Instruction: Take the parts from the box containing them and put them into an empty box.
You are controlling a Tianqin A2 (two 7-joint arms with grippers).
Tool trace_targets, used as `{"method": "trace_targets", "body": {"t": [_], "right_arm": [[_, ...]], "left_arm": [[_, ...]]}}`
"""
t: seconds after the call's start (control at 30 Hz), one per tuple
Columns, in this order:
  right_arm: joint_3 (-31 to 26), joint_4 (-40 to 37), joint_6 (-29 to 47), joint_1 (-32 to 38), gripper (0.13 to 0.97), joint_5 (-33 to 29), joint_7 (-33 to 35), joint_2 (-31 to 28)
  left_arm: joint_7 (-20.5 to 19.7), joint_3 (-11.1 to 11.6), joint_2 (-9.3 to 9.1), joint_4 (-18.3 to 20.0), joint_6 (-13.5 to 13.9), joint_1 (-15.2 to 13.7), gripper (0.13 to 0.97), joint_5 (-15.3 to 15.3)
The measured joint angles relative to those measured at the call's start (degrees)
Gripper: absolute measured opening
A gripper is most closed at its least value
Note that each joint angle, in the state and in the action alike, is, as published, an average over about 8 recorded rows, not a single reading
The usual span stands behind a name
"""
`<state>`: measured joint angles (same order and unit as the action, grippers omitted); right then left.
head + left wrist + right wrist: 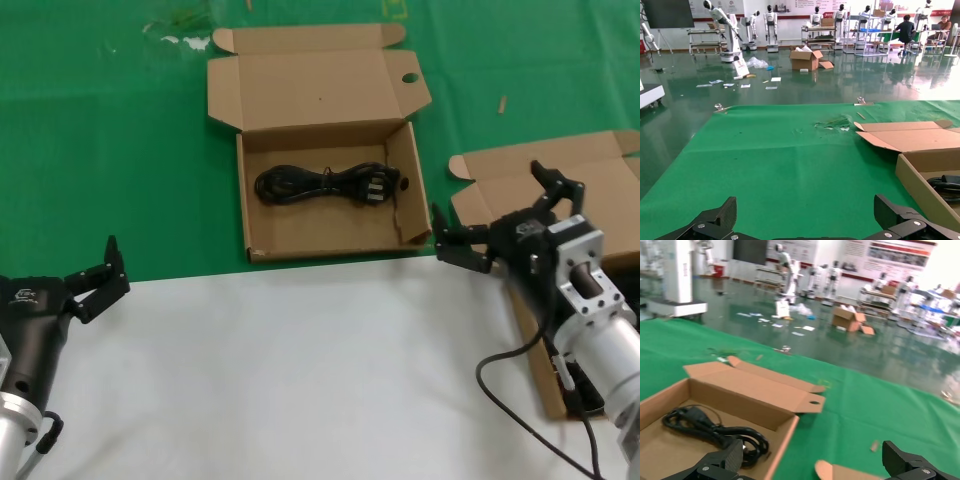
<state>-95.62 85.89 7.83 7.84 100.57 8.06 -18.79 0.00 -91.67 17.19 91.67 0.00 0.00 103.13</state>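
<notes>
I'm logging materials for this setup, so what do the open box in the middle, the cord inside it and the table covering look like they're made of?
The box: plain brown cardboard, matte, with folded flaps and a punched oval hole. The cord: black, probably rubber or plastic sheathing, slightly glossy, with moulded plugs. The green covering: likely matte cloth or felt; the near white sheet is uncertain.

A green cloth [120,150] covers the far part of the worktop [300,380], whose near part is white. Scraps of debris [185,40] lie on the cloth. Beyond, on the shiny floor [790,85], sit an open carton [807,59] and scattered papers [740,82].
</notes>
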Motion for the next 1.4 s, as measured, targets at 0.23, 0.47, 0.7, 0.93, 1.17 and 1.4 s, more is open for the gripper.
{"method": "trace_targets", "body": {"t": [0.23,0.47,0.7,0.93,1.17,1.4], "right_arm": [[1.98,2.89,-3.89,-3.92,0.966,1.27,-4.0,0.8],[3.16,4.63,-6.26,-6.28,0.966,2.05,-6.45,1.28],[3.24,4.75,-6.42,-6.42,0.966,2.1,-6.61,1.31],[3.24,4.75,-6.42,-6.43,0.966,2.1,-6.61,1.31],[3.24,4.75,-6.42,-6.43,0.966,2.1,-6.61,1.31],[3.24,4.75,-6.42,-6.43,0.966,2.1,-6.61,1.31]], "left_arm": [[0.0,0.0,0.0,0.0,0.0,0.0,0.966,0.0],[0.0,0.0,0.0,0.0,0.0,0.0,0.966,0.0],[0.0,0.0,0.0,0.0,0.0,0.0,0.966,0.0],[0.0,0.0,0.0,0.0,0.0,0.0,0.966,0.0],[0.0,0.0,0.0,0.0,0.0,0.0,0.966,0.0],[0.0,0.0,0.0,0.0,0.0,0.0,0.966,0.0]]}}
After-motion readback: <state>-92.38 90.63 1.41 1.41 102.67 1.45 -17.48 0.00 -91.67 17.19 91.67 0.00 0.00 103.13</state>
